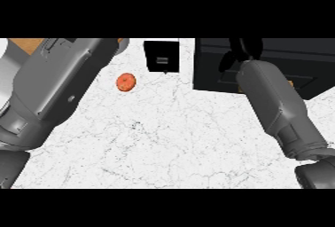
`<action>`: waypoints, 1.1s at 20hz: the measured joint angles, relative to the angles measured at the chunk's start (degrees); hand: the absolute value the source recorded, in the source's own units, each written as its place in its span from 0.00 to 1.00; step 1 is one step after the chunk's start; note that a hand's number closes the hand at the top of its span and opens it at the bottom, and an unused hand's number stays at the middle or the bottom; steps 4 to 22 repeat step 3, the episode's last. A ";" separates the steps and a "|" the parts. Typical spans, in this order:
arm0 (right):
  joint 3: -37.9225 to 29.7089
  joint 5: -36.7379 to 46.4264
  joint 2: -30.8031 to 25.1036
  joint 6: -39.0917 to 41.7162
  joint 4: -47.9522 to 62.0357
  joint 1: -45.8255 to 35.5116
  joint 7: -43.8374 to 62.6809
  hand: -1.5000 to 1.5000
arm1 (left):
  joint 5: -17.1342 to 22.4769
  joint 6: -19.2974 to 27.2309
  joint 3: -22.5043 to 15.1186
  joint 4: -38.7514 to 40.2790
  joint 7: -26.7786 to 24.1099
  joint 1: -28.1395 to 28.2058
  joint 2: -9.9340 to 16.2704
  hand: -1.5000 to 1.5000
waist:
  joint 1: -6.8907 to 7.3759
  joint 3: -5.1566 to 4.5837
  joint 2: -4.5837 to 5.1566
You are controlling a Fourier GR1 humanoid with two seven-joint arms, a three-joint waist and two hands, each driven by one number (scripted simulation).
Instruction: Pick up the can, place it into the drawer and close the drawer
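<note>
The left grey forearm point(56, 84) runs past the upper left edge, its hand unseen. Just beside it, the small round orange can point(126, 82) rests on the white marble counter point(163, 142); probably light, rigid and slick, best grasped around its sides. The black right hand point(241, 51) reaches over the black drawer point(216, 66), well apart from the can; I cannot tell its finger state.

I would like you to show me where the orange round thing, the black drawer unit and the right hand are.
orange round thing point(126, 82), head view, middle of its top face.
black drawer unit point(216, 66), head view, its dark top.
right hand point(241, 52), head view, its dark fingers over the drawer unit.
</note>
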 measured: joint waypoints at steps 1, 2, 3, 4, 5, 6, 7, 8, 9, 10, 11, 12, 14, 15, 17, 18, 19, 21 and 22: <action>-0.33 -0.24 0.07 0.16 0.33 -0.33 -0.57 0.00 | 0.00 -0.03 0.01 -0.74 0.28 0.40 0.34 0.00 | -0.09 0.04 0.08; -0.75 -0.64 0.10 0.23 0.53 -0.51 -1.54 0.00 | -0.05 -0.14 -0.02 -1.42 0.77 0.57 0.85 0.00 | -0.19 0.08 0.15; -1.19 -1.08 0.09 0.27 0.71 -0.50 -2.57 0.00 | -0.08 0.19 -0.15 -2.57 1.18 1.26 1.01 0.00 | -0.21 0.10 0.10; -1.19 -1.08 0.09 0.27 0.71 -0.50 -2.57 0.00 | -0.08 0.19 -0.15 -2.57 1.18 1.26 1.01 0.00 | -0.21 0.10 0.10; -1.19 -1.08 0.09 0.27 0.71 -0.50 -2.57 0.00 | -0.08 0.19 -0.15 -2.57 1.18 1.26 1.01 0.00 | -0.21 0.10 0.10; -1.19 -1.08 0.09 0.27 0.71 -0.50 -2.57 0.00 | -0.08 0.19 -0.15 -2.57 1.18 1.26 1.01 0.00 | -0.21 0.10 0.10; -1.19 -1.08 0.09 0.27 0.71 -0.50 -2.57 0.00 | -0.08 0.19 -0.15 -2.57 1.18 1.26 1.01 0.00 | -0.21 0.10 0.10; -1.19 -1.08 0.09 0.27 0.71 -0.50 -2.57 0.00 | -0.08 0.19 -0.15 -2.57 1.18 1.26 1.01 0.00 | -0.21 0.10 0.10; -1.19 -1.08 0.09 0.27 0.71 -0.50 -2.57 0.00 | -0.08 0.19 -0.15 -2.57 1.18 1.26 1.01 0.00 | -0.21 0.10 0.10; -1.19 -1.08 0.09 0.27 0.71 -0.50 -2.57 0.00 | -0.08 0.19 -0.15 -2.57 1.18 1.26 1.01 0.00 | -0.21 0.10 0.10; -1.19 -1.08 0.09 0.27 0.71 -0.50 -2.57 0.00 | -0.08 0.19 -0.15 -2.57 1.18 1.26 1.01 0.00 | -0.21 0.10 0.10; -1.19 -1.08 0.09 0.27 0.71 -0.50 -2.57 0.00 | -0.08 0.19 -0.15 -2.57 1.18 1.26 1.01 0.00 | -0.21 0.10 0.10; -1.19 -1.08 0.09 0.27 0.71 -0.50 -2.57 0.00 | -0.08 0.19 -0.15 -2.57 1.18 1.26 1.01 0.00 | -0.21 0.10 0.10; -1.19 -1.08 0.09 0.27 0.71 -0.50 -2.57 0.00 | -0.08 0.19 -0.15 -2.57 1.18 1.26 1.01 0.00 | -0.21 0.10 0.10; -1.19 -1.08 0.09 0.27 0.71 -0.50 -2.57 0.00 | -0.08 0.19 -0.15 -2.57 1.18 1.26 1.01 0.00 | -0.21 0.10 0.10; -1.19 -1.08 0.09 0.27 0.71 -0.50 -2.57 0.00 | -0.08 0.19 -0.15 -2.57 1.18 1.26 1.01 0.00 | -0.21 0.10 0.10; -1.19 -1.08 0.09 0.27 0.71 -0.50 -2.57 0.00 | -0.08 0.19 -0.15 -2.57 1.18 1.26 1.01 0.00 | -0.21 0.10 0.10; -1.19 -1.08 0.09 0.27 0.71 -0.50 -2.57 0.00 | -0.08 0.19 -0.15 -2.57 1.18 1.26 1.01 0.00 | -0.21 0.10 0.10; -1.19 -1.08 0.09 0.27 0.71 -0.50 -2.57 0.00 | -0.08 0.19 -0.15 -2.57 1.18 1.26 1.01 0.00 | -0.21 0.10 0.10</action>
